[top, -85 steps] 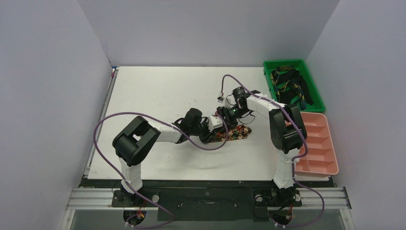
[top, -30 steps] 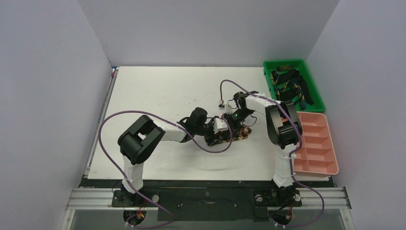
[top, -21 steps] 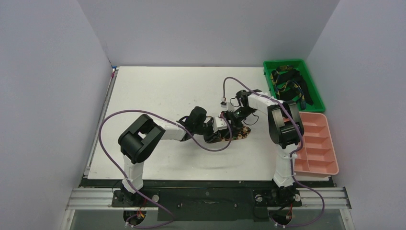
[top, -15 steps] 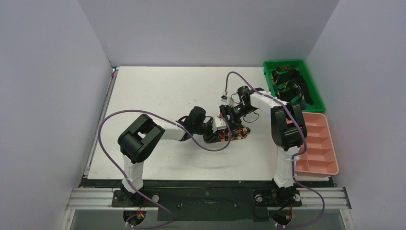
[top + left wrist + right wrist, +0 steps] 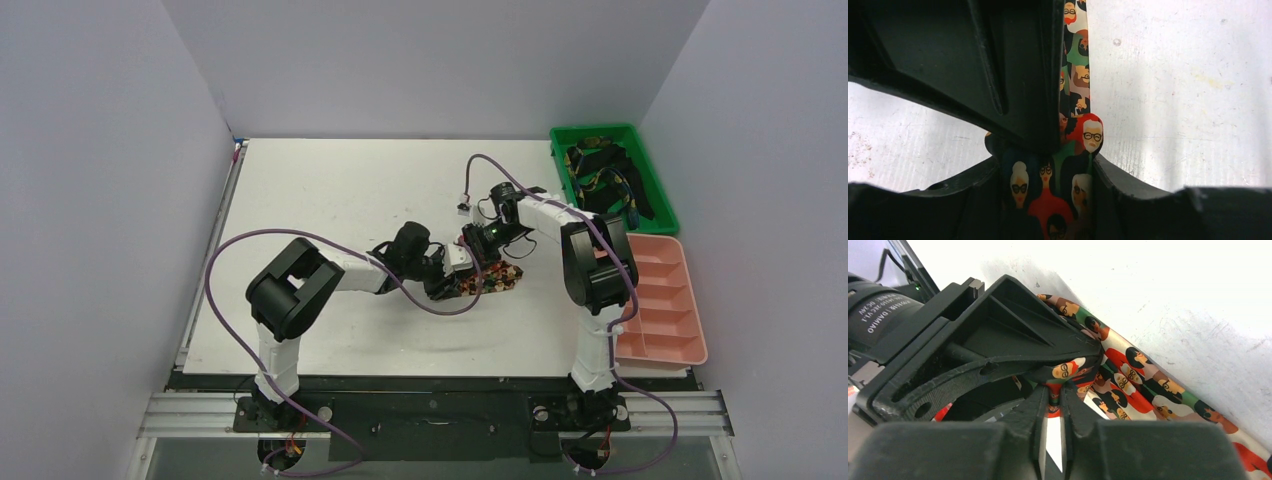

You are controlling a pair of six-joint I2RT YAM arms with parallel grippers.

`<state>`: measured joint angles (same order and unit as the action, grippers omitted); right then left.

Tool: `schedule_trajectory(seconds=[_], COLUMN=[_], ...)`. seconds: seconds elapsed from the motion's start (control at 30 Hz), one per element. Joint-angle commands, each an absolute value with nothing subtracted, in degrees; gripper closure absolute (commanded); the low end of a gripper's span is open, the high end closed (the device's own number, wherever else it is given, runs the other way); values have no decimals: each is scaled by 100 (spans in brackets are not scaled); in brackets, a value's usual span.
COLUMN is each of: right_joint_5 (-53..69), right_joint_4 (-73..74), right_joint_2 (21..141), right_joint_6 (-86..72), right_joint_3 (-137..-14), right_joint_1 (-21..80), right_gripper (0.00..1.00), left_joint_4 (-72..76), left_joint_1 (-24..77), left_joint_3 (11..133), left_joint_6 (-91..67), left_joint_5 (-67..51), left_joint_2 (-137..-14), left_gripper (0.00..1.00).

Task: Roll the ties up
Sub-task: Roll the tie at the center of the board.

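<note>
Left wrist: left gripper (image 5: 1048, 172) jaws pinch dark face-printed fabric necktie (image 5: 1079, 75); right gripper (image 5: 1054, 402), from upper left, nips its fold.

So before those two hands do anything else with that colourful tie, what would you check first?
1. Right hand has the printed tie: ok, a fold is pinched between its fingers.
2. Left hand has the tie: ok, fabric fills the gap between its fingers.
3. Hands not touching each other: cannot tell; they crowd together over the tie.
4. Roll neat and tight: cannot tell; the hands hide it.
5. Loose tail lying flat on the table: ok in the wrist views.
6. Other ties out of the way: ok, they sit in the green bin.
</note>
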<state>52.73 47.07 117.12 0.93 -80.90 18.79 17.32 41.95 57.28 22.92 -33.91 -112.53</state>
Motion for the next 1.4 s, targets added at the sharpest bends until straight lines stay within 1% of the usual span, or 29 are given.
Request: schedule_trajectory(seconds=[0.0,0.03,0.13,0.2,0.27,0.4,0.6,0.67,0.73,0.77,0.8,0.83,0.87,0.9,0.93,0.97,1.0,1.03,1.07,1.1,1.23,1.37], right_joint_5=[4473,4300,3998,3780,3513,3259,3190,3249,3342,3407,3524,3590,3743,3814,3964,4043,4236,4432,4527,4735,5295,5456], right_joint_4=[5007,5013,5018,5008,4982,4906,4838,4811,4763,4746,4726,4746,4772,4825,4856,4927,4977,5065,5103,5191,5368,5331], right_joint_2=[11916,11920,11958,12000,12037,12129,12216,12230,12229,12227,12211,12201,12136,12088,11969,11909,11771,11637,11575,11450,11216,11380], right_joint_6=[603,643,691,699,683,577,558,550,524,509,485,489,531,551,582,585,592,582,550,534,460,293], right_joint_3=[-8037,-8025,-8009,-8019,-8035,-8100,-8105,-8096,-8118,-8137,-8193,-8236,-8308,-8338,-8362,-8365,-8356,-8348,-8318,-8291,-8332,-8441], right_joint_1=[1821,1811,1790,1797,1792,1798,1871,1892,1904,1906,1911,1915,1902,1877,1857,1789,1704,1656,1565,1534,1489,1599], right_gripper=[100,100,100,100,100,100,100,100,100,100,100,100,100,98,92,80,75,65,61,55,42,39], left_joint_4=[1084,1165,1543,2092,2492,3227,4061,4267,4231,4124,3841,3674,3307,3126,2761,2589,2264,2077,1750,1626,1156,1079], left_joint_1=[4154,4139,4100,4091,4094,4097,4118,4118,4155,4178,4220,4228,4230,4224,4203,4197,4194,4189,4207,4222,4283,4329], left_joint_3=[5757,5757,5651,5531,5410,5235,5385,5508,5650,5728,5751,5755,5739,5645,5595,5490,5443,5404,5396,5385,5455,5519], left_joint_6=[2105,2031,1798,1648,1503,1246,655,330,184,270,350,542,795,925,1198,1320,1536,1629,1785,1829,1912,1992], left_joint_5=[-3380,-3382,-3478,-3520,-3569,-3700,-3711,-3681,-3626,-3453,-3357,-3234,-3173,-3026,-2936,-2879,-2728,-2669,-2531,-2443,-2158,-2141], left_joint_2=[-11419,-11405,-11236,-11092,-10998,-10974,-11376,-11570,-11733,-11797,-11809,-11787,-11760,-11663,-11606,-11493,-11437,-11354,-11324,-11286,-11272,-11281], left_gripper=[48,46,32,28,26,25,25,26,32,41,45,51,54,60,63,67,70,70,71,71,71,69])
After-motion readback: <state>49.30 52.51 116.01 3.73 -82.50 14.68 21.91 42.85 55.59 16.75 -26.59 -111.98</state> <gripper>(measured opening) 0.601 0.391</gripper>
